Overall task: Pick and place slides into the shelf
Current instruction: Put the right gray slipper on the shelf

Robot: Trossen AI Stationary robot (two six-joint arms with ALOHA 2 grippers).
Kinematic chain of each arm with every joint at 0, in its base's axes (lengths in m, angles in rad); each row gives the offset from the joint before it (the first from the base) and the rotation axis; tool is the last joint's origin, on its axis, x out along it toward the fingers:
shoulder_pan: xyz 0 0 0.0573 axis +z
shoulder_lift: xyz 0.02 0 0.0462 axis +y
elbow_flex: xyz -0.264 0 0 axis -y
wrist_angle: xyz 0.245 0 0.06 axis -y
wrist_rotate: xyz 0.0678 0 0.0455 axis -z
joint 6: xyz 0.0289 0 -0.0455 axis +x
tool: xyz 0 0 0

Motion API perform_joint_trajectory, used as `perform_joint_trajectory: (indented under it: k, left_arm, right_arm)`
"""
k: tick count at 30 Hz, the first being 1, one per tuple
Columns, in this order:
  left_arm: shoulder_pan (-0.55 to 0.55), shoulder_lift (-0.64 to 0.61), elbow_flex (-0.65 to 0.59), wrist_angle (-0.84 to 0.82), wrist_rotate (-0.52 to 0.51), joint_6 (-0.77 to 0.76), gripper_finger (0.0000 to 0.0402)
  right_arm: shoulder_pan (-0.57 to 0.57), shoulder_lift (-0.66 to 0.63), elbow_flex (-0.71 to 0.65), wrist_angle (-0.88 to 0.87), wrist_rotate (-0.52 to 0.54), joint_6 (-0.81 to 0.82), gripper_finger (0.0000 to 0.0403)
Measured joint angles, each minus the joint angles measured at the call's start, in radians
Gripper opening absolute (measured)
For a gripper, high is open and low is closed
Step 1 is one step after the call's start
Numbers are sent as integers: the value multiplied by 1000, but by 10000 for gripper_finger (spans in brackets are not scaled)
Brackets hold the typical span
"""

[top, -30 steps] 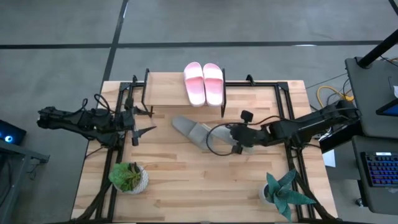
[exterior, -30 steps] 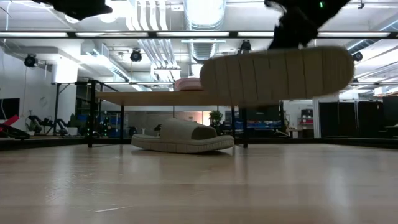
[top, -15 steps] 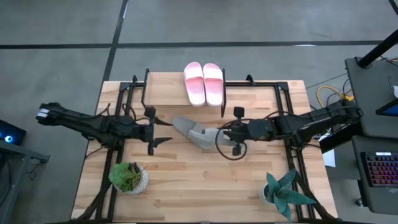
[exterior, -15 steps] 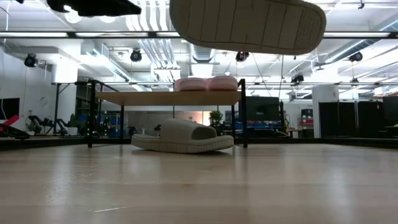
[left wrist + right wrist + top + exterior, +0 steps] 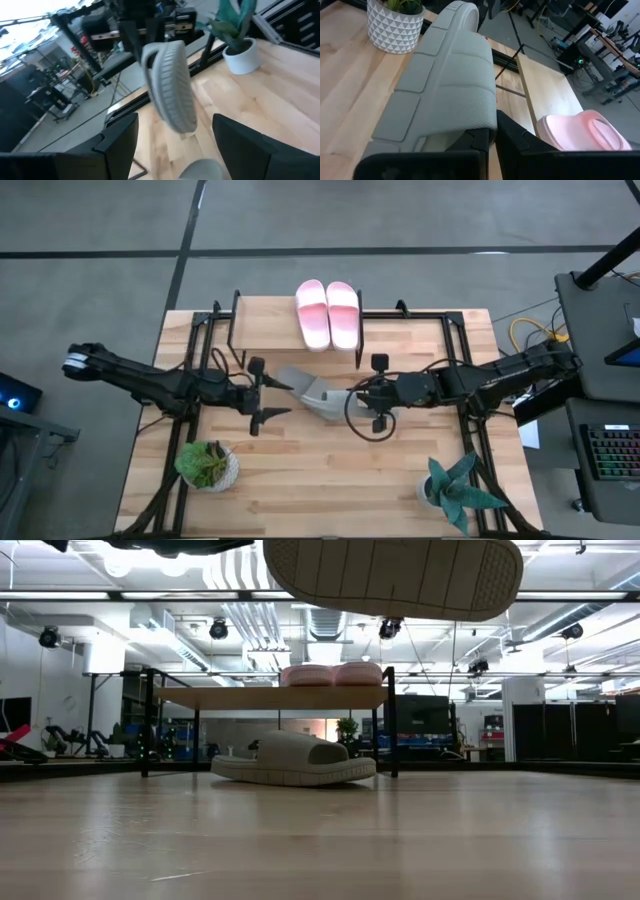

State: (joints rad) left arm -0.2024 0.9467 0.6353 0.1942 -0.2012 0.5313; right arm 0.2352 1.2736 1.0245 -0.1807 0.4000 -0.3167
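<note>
Foam-like grey slide (image 5: 392,578) held aloft nearest the low camera, tipped on its side, likely light and springy yet stiff enough to carry by its edge; the right gripper (image 5: 490,142) has its fingers clamped together on the strap rim, which looks the surest hold. Left gripper (image 5: 268,393) hovers just beside it, fingers apart and empty, the slide framed between them in its wrist view; beyond, a second grey slide (image 5: 293,760) lies on the table (image 5: 300,480) in front of the shelf (image 5: 270,697), whose top bears two pink slides (image 5: 327,313).
</note>
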Motion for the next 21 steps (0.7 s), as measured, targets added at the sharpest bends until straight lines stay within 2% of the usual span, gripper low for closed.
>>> perform_joint_trajectory:
  k: [6,12,21]
  left_arm:
    - [0,52,14,63,19,9,240]
    - [5,107,40,105,93,8,240]
    - [33,187,40,200,97,8,240]
  right_arm:
    - [0,0,0,5,0,-8,9]
    - [0,0,0,7,-1,-11,9]
    - [0,0,-1,30,-13,-34,9]
